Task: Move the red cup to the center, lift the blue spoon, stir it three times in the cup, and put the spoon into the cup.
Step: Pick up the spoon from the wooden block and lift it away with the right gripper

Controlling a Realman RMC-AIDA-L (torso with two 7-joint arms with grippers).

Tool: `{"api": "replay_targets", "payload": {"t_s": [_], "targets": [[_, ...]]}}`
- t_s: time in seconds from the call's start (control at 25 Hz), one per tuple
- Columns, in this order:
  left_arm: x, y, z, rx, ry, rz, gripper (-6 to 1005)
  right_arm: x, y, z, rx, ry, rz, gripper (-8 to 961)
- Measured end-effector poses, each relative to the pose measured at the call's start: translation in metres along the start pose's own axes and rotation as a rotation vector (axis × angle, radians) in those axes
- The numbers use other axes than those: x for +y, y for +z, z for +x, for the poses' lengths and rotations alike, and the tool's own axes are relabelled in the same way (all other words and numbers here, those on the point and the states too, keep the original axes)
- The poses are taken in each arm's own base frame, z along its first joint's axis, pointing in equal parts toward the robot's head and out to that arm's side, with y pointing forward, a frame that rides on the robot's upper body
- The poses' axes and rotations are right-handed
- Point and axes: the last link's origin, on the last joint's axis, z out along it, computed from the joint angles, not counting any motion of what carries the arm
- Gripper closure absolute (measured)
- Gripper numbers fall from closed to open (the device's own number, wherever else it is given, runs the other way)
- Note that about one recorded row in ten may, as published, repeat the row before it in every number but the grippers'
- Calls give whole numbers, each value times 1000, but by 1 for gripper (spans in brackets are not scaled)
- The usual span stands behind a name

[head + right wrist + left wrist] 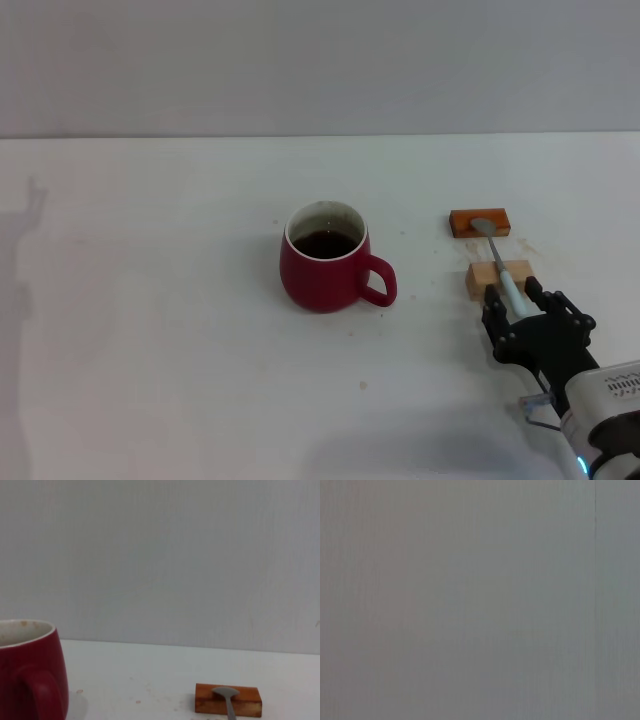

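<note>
Red cup (322,272): mid-tabletop (150,300), handle toward my right. Blue spoon (499,262): bridging orange block (480,222) and tan block (497,277). Right pincer (512,297): fingers apart around the spoon's handle. Left pincer: unseen.

Bare table (180,330) lies open around the red cup (322,260); two blocks (480,222) crowd the spoon (497,255).

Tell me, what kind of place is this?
Probably a robot test bench, not a kitchen: a bare white table before a blank grey wall, a lone dark-red ceramic mug, and a blue-handled metal spoon propped on two small blocks.
</note>
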Motion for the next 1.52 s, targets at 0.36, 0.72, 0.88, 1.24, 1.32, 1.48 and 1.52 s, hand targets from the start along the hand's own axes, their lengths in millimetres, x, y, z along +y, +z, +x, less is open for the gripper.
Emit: {"api": "replay_targets", "payload": {"t_s": [0.36,0.72,0.88,1.24,1.32,1.48,1.52], "targets": [[-1,-1,0,-1,0,3,138,0,3,-2,-6,-3,-1,469],[-3,-2,-1,-3,-2,9,138,-2,4,-2,-6,-9,2,474],[-3,-2,-1,-2,-3,9,138,-2,4,-2,-6,-9,2,500],[-2,-3,0,6,-6,9,138,-2,2,1,8,-8,1,554],[-2,-3,0,6,-7,9,138,-2,2,1,8,-9,1,554],[-2,-3,0,6,-7,9,138,-2,3,0,7,-11,0,590],[-2,-3,0,6,-7,9,138,-2,3,0,6,-12,-1,603]]}}
